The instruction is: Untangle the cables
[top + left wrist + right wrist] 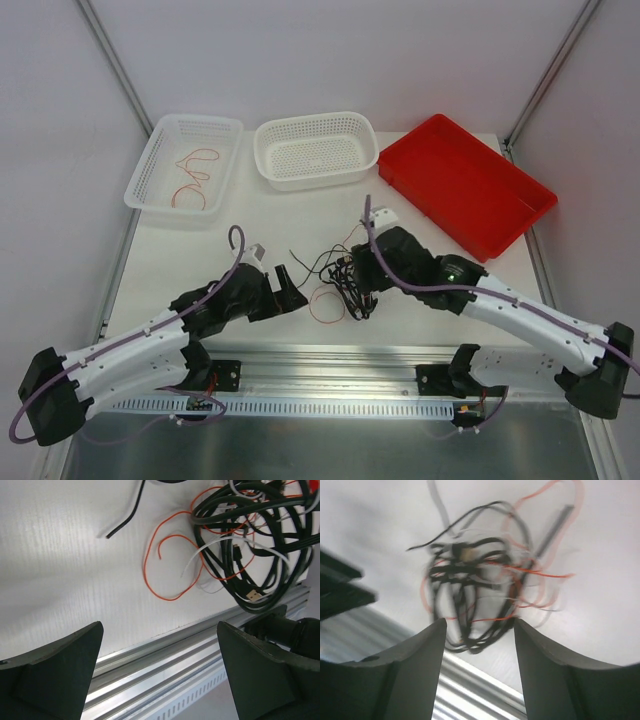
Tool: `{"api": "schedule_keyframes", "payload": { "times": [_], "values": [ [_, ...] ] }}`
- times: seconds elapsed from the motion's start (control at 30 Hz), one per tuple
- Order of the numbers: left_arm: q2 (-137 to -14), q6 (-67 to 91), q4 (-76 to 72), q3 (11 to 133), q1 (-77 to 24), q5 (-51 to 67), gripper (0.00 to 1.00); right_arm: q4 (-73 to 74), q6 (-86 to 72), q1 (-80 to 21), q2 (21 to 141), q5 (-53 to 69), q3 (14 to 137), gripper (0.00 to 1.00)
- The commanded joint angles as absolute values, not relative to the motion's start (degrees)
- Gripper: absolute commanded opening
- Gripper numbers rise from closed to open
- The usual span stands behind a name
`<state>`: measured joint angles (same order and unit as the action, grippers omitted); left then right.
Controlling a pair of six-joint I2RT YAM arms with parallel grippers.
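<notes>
Cables (345, 287): tangled heap of black, white and orange on tabletop (250, 215).
Left jaws: spread wide, pinching nothing, just left of Cables.
Right jaws: spread, pinching nothing, over Cables.

White table (200, 255) w/ alu front rail (330, 362), pale walls (330, 50) behind

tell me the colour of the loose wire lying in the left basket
Red-orange; the wire shows best in the top external view.
</notes>
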<state>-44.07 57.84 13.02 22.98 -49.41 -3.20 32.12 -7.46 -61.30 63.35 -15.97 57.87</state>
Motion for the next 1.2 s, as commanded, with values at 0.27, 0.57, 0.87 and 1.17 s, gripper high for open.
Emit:
{"api": "schedule_keyframes", "payload": {
  "times": [0.27,0.57,0.87,1.17],
  "values": [
    [-53.16,55.81,12.04,38.12,-50.54,-0.18,0.99,29.98,-23.37,-37.72,57.39,-19.42,49.48,0.72],
    [-66.87,52.30,12.13,49.21,-53.70,-1.93,0.99,21.18,-31.55,-35.07,66.78,-17.05,49.39,0.73],
    [-78.04,50.89,12.13,53.44,-54.32,-2.46,0.99,15.82,-34.72,-35.07,73.73,-15.82,47.20,0.71],
    [-83.23,52.38,12.22,51.16,-54.67,-5.18,0.87,16.16,-34.63,-35.07,74.01,-16.52,45.61,0.19]
  ]
}}
